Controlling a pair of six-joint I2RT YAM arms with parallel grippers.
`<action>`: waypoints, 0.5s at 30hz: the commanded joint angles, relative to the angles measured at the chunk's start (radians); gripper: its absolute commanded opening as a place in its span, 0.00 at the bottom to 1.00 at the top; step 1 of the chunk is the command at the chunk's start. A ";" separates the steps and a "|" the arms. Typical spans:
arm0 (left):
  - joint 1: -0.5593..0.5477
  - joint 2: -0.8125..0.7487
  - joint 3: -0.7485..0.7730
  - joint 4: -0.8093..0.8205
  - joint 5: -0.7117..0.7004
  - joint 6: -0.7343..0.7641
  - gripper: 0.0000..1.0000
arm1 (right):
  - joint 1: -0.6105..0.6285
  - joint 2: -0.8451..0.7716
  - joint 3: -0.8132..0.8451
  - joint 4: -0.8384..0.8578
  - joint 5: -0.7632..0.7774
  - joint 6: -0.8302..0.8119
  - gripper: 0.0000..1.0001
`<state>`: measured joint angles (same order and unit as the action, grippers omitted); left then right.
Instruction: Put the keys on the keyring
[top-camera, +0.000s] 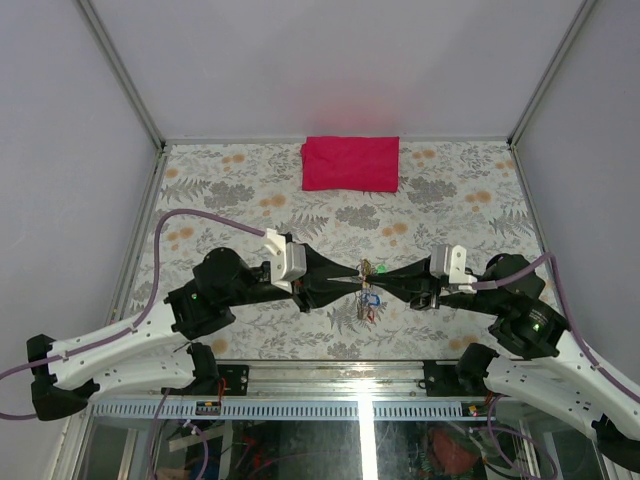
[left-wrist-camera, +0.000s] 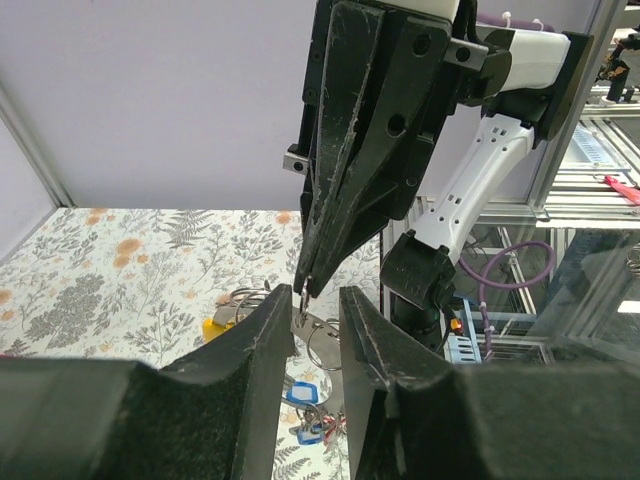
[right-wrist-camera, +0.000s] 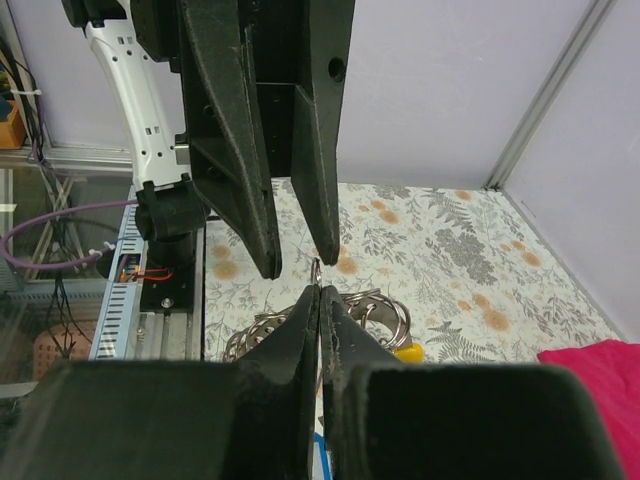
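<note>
Threading looks to be the step in hand: both arms meet tip to tip over the middle of the flowered bench (left-wrist-camera: 120, 260). The right gripper (right-wrist-camera: 318, 292) has its jaws pressed together on a small silvery wire loop, apparently the keyring (right-wrist-camera: 316, 267), which pokes out just past its tips. The left gripper (left-wrist-camera: 315, 297) stands with jaws spread, one on each side of that loop, pinching nothing that I can see. The keys (left-wrist-camera: 300, 395) hang or lie in a bunch just below, among them a yellow tag (left-wrist-camera: 215, 326) and blue tags; I cannot tell whether any key is already threaded. The next move, I judge, calls for a fine, steady left-hand pinch beside the right tips, without twisting the wire loose
</note>
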<state>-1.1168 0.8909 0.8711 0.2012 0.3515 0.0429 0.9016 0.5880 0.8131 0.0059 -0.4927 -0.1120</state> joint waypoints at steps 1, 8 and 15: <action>0.001 -0.040 -0.001 0.061 -0.041 -0.002 0.29 | 0.002 -0.016 0.032 0.087 -0.035 -0.002 0.00; 0.002 -0.051 -0.006 0.059 -0.042 -0.004 0.33 | 0.001 -0.016 0.031 0.101 -0.040 0.004 0.00; 0.001 -0.031 -0.003 0.052 -0.007 -0.013 0.32 | 0.001 -0.019 0.033 0.108 -0.035 0.008 0.00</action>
<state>-1.1168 0.8562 0.8707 0.2092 0.3264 0.0383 0.9016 0.5823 0.8131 0.0135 -0.5175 -0.1116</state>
